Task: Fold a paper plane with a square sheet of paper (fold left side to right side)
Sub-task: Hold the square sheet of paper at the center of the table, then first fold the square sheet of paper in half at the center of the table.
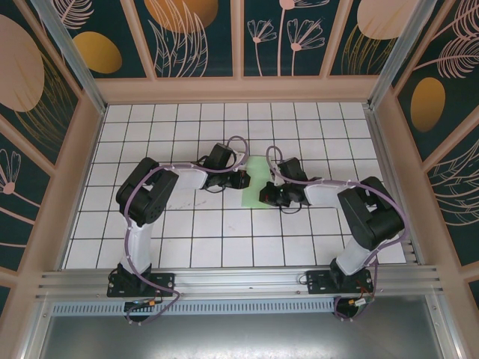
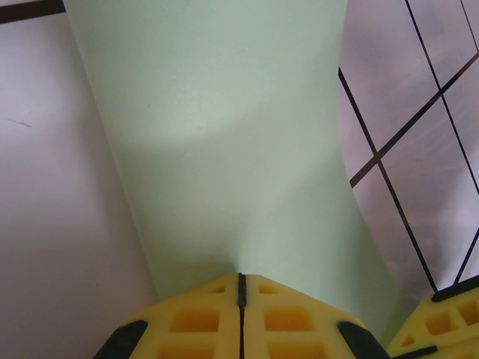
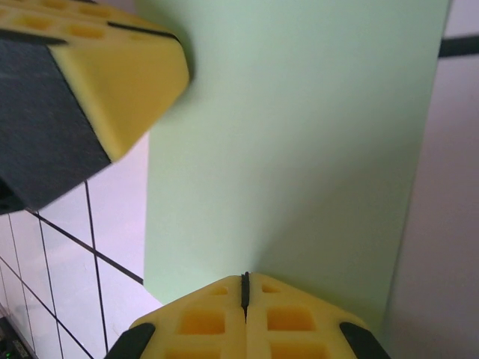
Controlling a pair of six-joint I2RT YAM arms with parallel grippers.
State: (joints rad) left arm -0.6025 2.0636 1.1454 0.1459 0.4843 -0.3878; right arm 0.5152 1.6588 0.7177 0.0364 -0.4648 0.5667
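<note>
**Top view.** The green sheet (image 1: 257, 178) lies near the middle of the desk (image 1: 224, 239), about midway between the left and right edges. Your left end effector (image 1: 244, 179) is at the sheet's left side and your right end effector (image 1: 271, 196) is at its near right corner.

**Left wrist view.** Your left end effector (image 2: 241, 278) has its yellow fingers (image 2: 194, 321) pressed together, clamped on the near edge of the sheet (image 2: 224, 134). The paper runs away from the tips and its right border curves. A finger (image 2: 441, 321) of the right end effector shows at the lower right.

**Right wrist view.** Your right end effector (image 3: 245, 278) is likewise closed, pinching the sheet (image 3: 299, 134), whose borders run straight. A finger (image 3: 112, 75) of the left end effector reaches over the paper's left border
</note>
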